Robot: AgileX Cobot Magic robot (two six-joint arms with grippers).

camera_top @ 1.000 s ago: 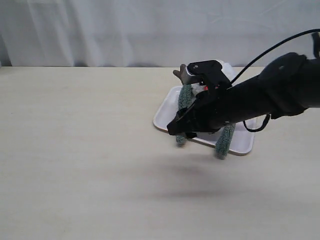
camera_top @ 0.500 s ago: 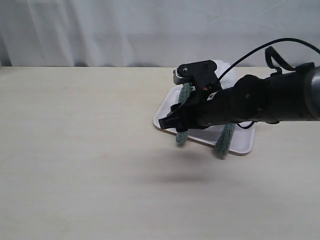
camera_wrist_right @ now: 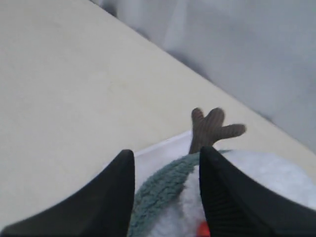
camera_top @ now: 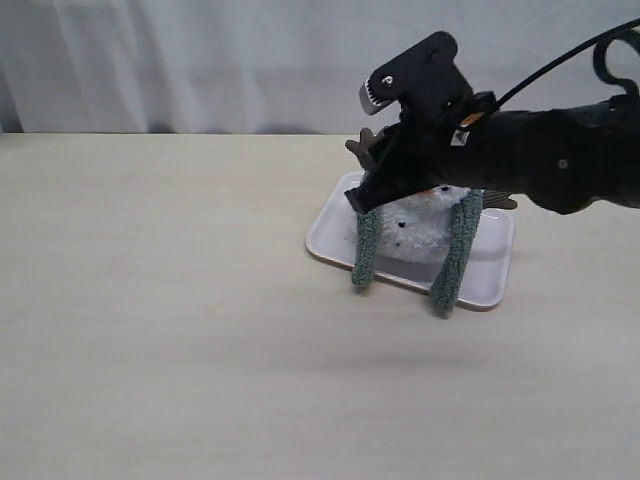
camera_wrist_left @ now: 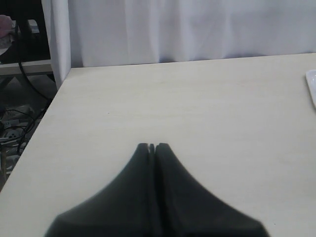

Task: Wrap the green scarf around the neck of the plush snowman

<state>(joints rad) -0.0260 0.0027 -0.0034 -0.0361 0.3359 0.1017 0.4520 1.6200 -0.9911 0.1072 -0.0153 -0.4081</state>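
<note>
The plush snowman (camera_top: 420, 228) lies on a white tray (camera_top: 328, 238), with its body facing the front. The green scarf (camera_top: 366, 250) passes behind its neck, and both ends hang forward over the tray's front rim; the other end (camera_top: 452, 265) is on the right. My right gripper (camera_top: 362, 198) hovers just above the snowman's left side, partly open. In the right wrist view its fingers (camera_wrist_right: 167, 152) stand apart on either side of the scarf (camera_wrist_right: 158, 190), without touching it, with the white plush (camera_wrist_right: 266, 173) and a brown twig arm (camera_wrist_right: 207, 128) beyond. My left gripper (camera_wrist_left: 152, 146) is shut, empty, over bare table.
A pale wooden table (camera_top: 160, 300) stretches to the left and front of the tray. A white curtain (camera_top: 200, 60) hangs behind the table's far edge. In the left wrist view the tray's corner (camera_wrist_left: 312, 86) shows at the side, and cables lie beyond the table edge (camera_wrist_left: 15, 128).
My right arm has lifted and swung upward from in front of the snowman. The snowman's body and both scarf ends are now uncovered. The scarf and tray have not moved.
</note>
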